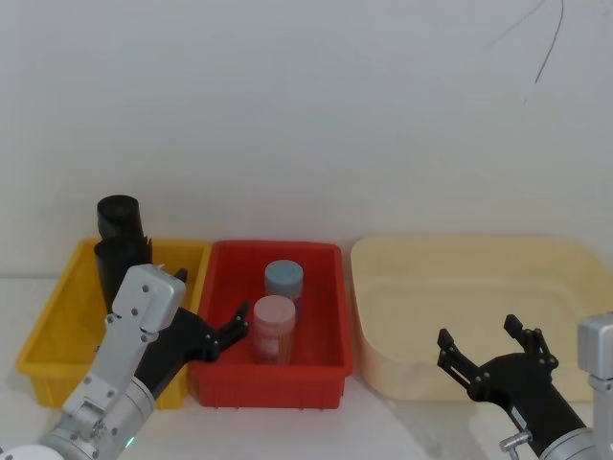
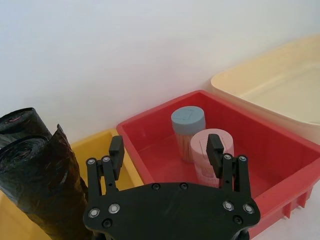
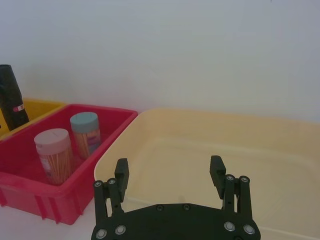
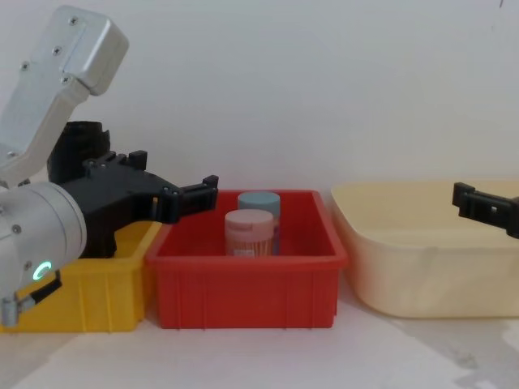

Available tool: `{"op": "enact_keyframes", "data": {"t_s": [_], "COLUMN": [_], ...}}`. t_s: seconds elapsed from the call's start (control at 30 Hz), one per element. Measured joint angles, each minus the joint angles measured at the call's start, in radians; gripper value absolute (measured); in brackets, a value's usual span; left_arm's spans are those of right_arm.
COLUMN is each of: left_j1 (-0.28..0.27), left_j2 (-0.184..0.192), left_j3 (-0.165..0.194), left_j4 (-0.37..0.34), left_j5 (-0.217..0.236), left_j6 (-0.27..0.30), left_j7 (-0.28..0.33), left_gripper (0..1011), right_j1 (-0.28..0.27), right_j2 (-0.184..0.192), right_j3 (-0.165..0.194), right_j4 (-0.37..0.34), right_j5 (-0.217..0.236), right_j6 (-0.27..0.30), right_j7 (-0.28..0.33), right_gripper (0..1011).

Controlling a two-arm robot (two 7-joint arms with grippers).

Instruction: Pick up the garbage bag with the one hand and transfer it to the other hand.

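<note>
Two black rolls stand upright at the back of the yellow bin (image 1: 53,326). The front roll is the garbage bag (image 1: 119,264) (image 2: 42,185), and the second roll (image 1: 119,217) (image 2: 17,125) rises just behind it. My left gripper (image 1: 225,335) (image 2: 166,150) (image 4: 174,174) hangs open and empty over the wall between the yellow and red bins. It is to the right of the garbage bag and apart from it. Over the near rim of the beige tub, my right gripper (image 1: 479,337) (image 3: 169,167) is open and holds nothing.
The red bin (image 1: 326,251) in the middle holds a blue-lidded jar (image 1: 283,278) and a pink-lidded jar (image 1: 274,318). A large beige tub (image 1: 460,247) stands at the right. A white wall runs close behind all three containers.
</note>
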Motion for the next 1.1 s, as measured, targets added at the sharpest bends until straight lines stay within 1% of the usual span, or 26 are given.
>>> {"op": "enact_keyframes", "data": {"t_s": [1.1], "left_j1": [0.0], "left_j2": [0.0], "left_j3": [0.0], "left_j4": [0.0], "left_j5": [0.0], "left_j6": [0.0], "left_j7": [0.0], "left_gripper": [1001], "right_j1": [0.0], "right_j2": [0.0], "right_j3": [0.0], "right_j4": [0.0], "right_j5": [0.0], "right_j6": [0.0], "right_j7": [0.0], "right_gripper": [999]}}
